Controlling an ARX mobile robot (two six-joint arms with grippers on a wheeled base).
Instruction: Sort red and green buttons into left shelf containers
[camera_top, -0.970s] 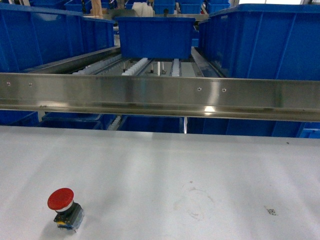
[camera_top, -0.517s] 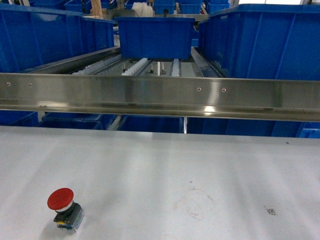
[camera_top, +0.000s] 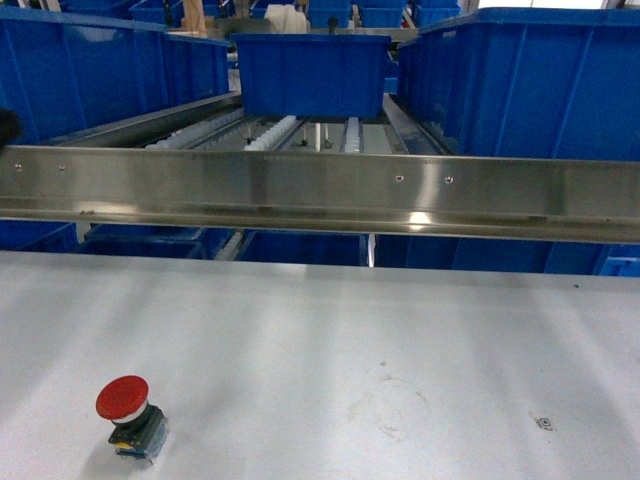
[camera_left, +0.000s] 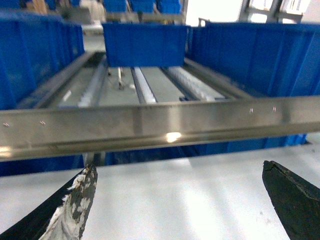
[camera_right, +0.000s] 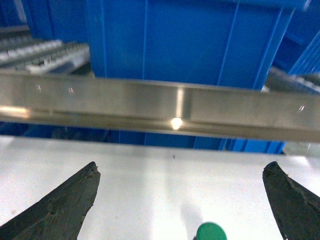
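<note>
Red button (camera_top: 123, 399) upright on the table (camera_top: 330, 340), near left; green button (camera_right: 210, 231) just below the right gripper (camera_right: 182, 200). Both grippers spread wide, empty, left gripper (camera_left: 180, 200) too. Best to drop straight over the green cap and close squarely on the body.

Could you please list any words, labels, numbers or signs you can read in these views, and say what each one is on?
None can be read.
Small dark mark on the table, at: too small to read.
Red button, green button, blue bins and steel rail: no visible text.
</note>
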